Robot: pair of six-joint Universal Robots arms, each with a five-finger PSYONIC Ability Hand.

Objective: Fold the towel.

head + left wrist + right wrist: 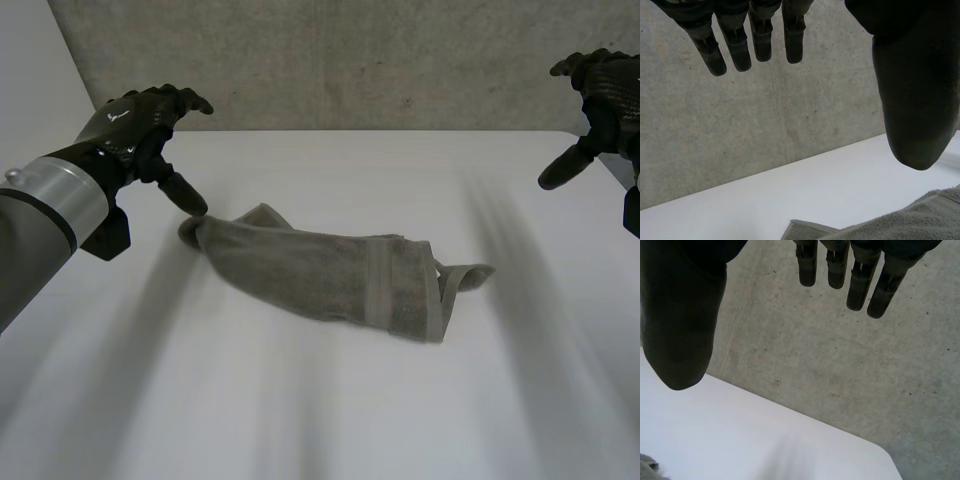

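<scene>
Head view, centre of frame: grey towel (320,270), bunched lengthwise on white table (330,420), right end flipped into a small loop. Upper left of frame: left hand (135,125), raised, fingers straight and spread, gripping nothing; thumb tip well above towel's left end, not touching. Upper right of frame: right hand (605,95), well apart from towel, fingers relaxed, empty. Behind table: grey concrete wall (350,60). Left wrist view: straight fingers (735,47) against wall, towel edge under thumb. Right wrist view: fingers (857,285) straight, tabletop under palm.
</scene>
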